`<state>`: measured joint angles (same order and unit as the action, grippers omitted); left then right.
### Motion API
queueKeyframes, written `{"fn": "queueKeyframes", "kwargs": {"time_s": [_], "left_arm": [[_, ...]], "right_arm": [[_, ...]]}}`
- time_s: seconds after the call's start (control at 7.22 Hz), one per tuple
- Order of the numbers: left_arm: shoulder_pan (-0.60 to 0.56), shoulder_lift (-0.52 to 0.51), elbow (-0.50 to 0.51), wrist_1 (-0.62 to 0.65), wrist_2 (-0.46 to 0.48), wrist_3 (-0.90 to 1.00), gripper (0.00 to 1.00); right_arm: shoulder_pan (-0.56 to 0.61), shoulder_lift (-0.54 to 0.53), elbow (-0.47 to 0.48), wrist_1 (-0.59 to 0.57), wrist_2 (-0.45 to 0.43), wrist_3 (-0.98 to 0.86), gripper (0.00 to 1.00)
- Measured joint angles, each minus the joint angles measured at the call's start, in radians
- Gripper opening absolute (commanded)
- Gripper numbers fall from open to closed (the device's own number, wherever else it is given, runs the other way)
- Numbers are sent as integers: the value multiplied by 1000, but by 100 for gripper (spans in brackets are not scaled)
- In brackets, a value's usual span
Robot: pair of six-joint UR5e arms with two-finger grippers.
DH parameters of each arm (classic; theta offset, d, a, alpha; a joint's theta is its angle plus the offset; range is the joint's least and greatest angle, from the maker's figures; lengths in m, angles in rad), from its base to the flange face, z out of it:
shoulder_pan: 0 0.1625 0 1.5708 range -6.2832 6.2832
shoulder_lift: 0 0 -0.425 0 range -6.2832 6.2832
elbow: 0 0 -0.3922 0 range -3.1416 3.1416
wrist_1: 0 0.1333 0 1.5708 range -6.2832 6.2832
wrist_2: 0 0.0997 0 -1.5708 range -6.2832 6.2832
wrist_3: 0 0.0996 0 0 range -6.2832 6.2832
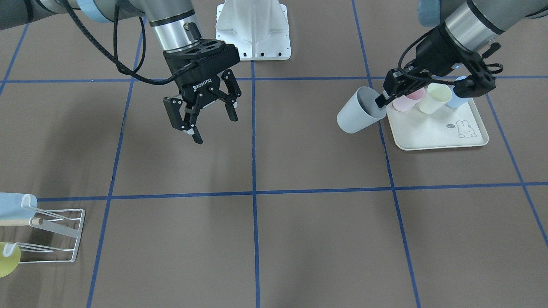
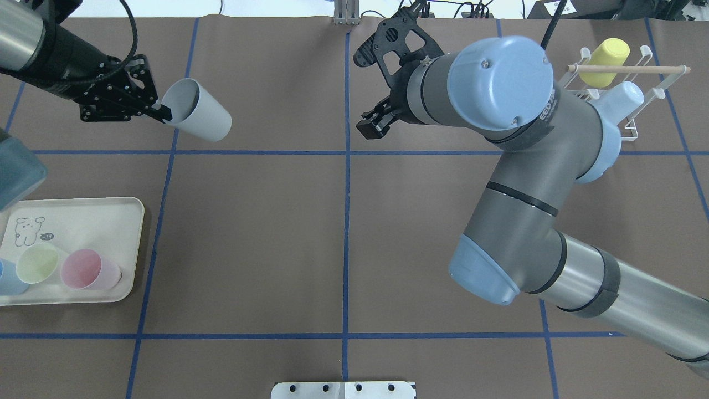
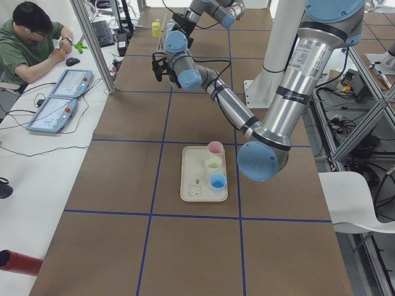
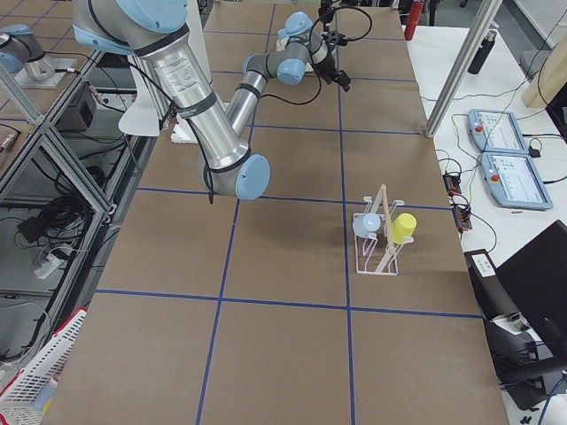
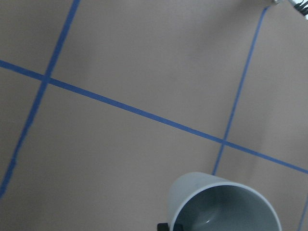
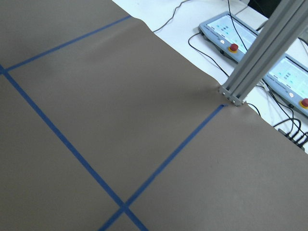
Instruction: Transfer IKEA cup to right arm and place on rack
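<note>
**Grey tumbler aloft in the left gripper, right gripper open**

The left gripper is clamping the rim wall of the pale grey-blue plastic tumbler, one finger inside the mouth and one outside. It is holding the cup tipped on its side, raised off the table near the cream tray with a bunny drawing. The right gripper is hanging over the table's middle with fingers spread and nothing between them, well apart from the cup. The small white wire rack is already carrying a yellow cup and a pale blue cup.

The tumbler is looking light, rigid and smooth, so probably slippery. Its base end is pointing free, so taking the body near the base, squeezing gently across the tapering wall, is looking like the safest hold.
</note>
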<state>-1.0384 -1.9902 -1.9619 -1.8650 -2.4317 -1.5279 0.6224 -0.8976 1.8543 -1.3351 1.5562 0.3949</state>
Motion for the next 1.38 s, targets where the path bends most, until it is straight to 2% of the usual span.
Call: {"fn": "queueKeyframes", "kwargs": {"time_s": [0.28, 0.55, 0.97, 1.38], "left_arm": [[0, -84, -2, -3, -6, -132, 0], [0, -140, 2, -3, -7, -211, 0], [1, -195, 13, -3, -7, -280, 0], [3, -213, 25, -3, -7, -294, 0]], "right_arm": [[-24, 22, -40, 101, -28, 0, 99], [-49, 31, -40, 118, -84, -1, 99], [-123, 28, -43, 271, -217, -13, 99], [-166, 31, -36, 312, -292, -22, 99]]}}
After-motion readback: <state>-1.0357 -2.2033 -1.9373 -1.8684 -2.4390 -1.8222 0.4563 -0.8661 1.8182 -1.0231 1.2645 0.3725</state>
